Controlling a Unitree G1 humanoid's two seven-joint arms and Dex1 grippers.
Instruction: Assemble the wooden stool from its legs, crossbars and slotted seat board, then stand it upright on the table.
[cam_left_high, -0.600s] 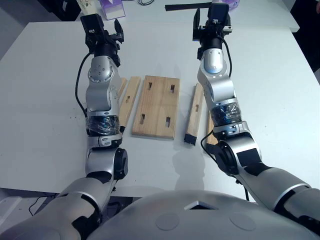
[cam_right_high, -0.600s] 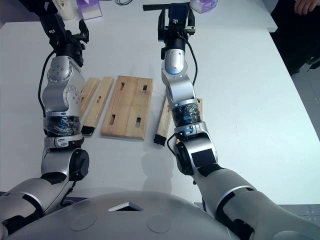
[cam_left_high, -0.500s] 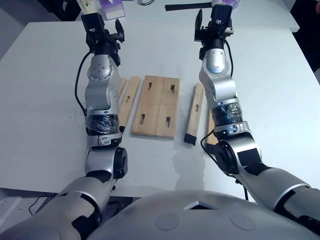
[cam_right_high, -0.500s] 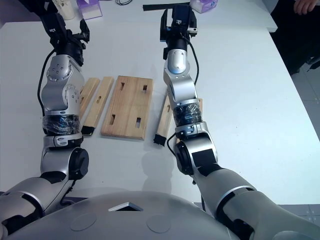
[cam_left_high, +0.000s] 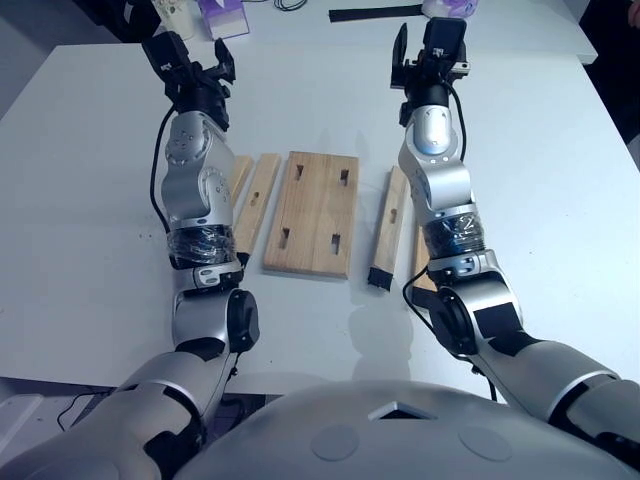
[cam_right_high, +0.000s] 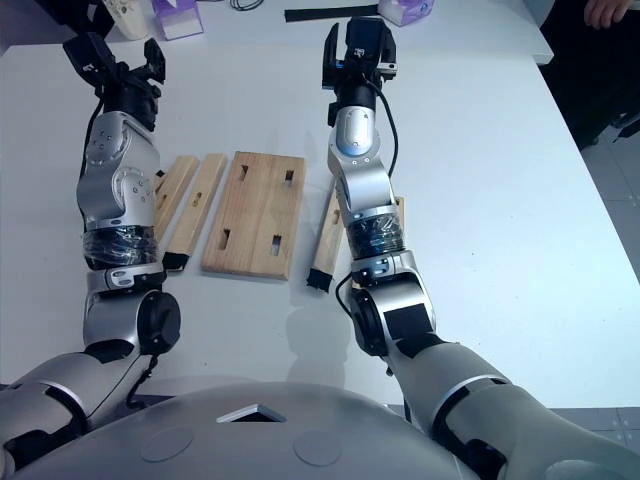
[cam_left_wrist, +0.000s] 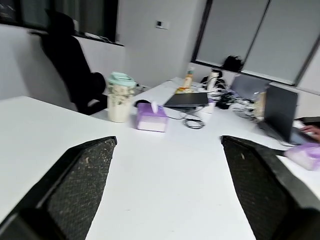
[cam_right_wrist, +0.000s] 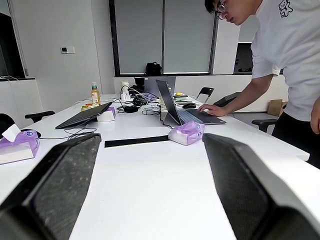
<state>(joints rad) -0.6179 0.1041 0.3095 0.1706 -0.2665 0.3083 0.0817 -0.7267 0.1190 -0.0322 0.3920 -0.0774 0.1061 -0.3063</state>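
The board (cam_left_high: 312, 213) lies flat near the middle of the table (cam_left_high: 560, 180), its four slots facing up and its long side running away from the robot. Two slats lie just to the left of it, side by side. The inner slat (cam_left_high: 259, 200) is in plain sight and has a slot. The outer slat (cam_left_high: 241, 172) is partly hidden behind the left forearm. To the right of the board, a little apart from it, lies a third slat (cam_left_high: 389, 222) with a dark near end. A fourth piece (cam_left_high: 422, 272) shows beside it, mostly hidden under the right arm.

Both arms stretch out over the table, one on each side of the board. The left gripper (cam_left_high: 190, 62) hangs above bare table beyond the far ends of the left slats, well apart from them. Its fingers (cam_left_wrist: 75, 185) are spread wide with nothing between them. The right gripper (cam_left_high: 425, 55) is raised beyond the far end of the third slat, also well apart from the wood. Its fingers (cam_right_wrist: 55, 190) are spread wide too, and it holds nothing. No wooden part touches either gripper.

At the far side of the table lie a black strip (cam_right_wrist: 136, 141), a purple tissue pack (cam_right_wrist: 186, 132), a second pack (cam_left_wrist: 151, 117) and a cup (cam_left_wrist: 119, 97).
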